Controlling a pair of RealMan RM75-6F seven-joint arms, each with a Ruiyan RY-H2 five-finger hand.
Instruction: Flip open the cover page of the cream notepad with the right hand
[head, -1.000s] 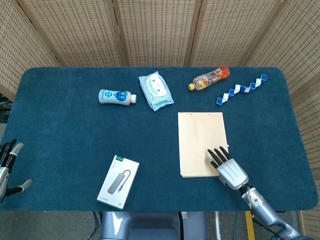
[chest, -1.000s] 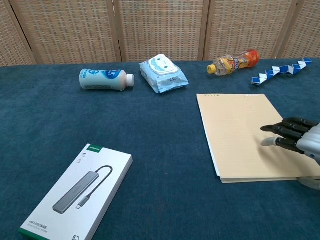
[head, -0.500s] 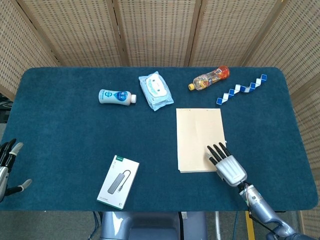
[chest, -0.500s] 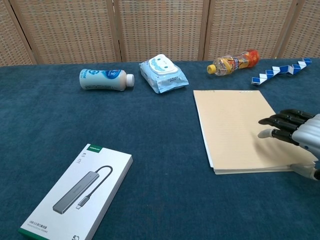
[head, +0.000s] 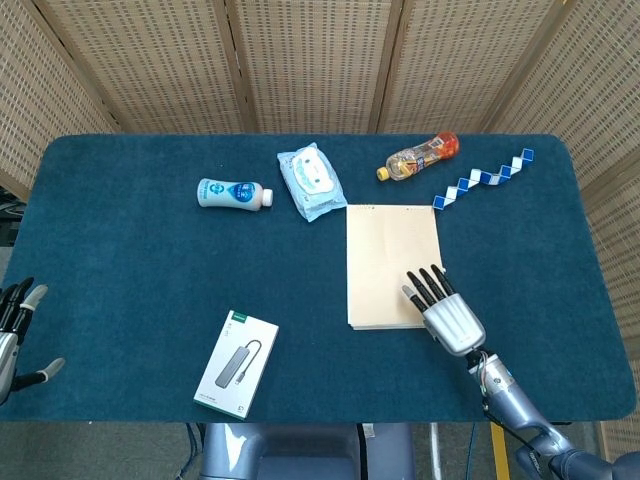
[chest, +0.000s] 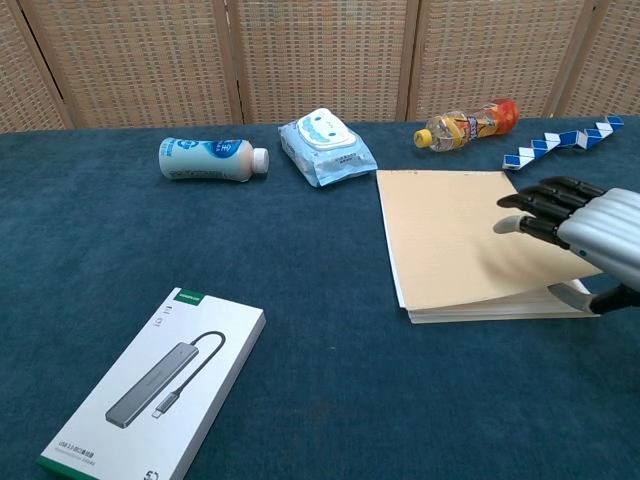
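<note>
The cream notepad (head: 390, 260) lies right of the table's middle, its long side running away from me. My right hand (head: 445, 315) is at its near right corner. In the chest view the right hand (chest: 590, 225) has its fingers held above the cover and the thumb (chest: 600, 297) under it. That corner of the cover of the notepad (chest: 450, 230) is raised a little off the white pages below. My left hand (head: 12, 335) hangs off the table's near left edge with its fingers apart and nothing in it.
Along the far side lie a white milk bottle (head: 234, 193), a blue wipes pack (head: 312, 181), an orange drink bottle (head: 424, 156) and a blue-white folding toy (head: 482, 178). A white box (head: 237, 363) picturing a USB hub sits near the front, left of the notepad.
The notepad has slid away from me and a little left under the right hand. Its near right cover corner has lifted. The left hand has not moved.
</note>
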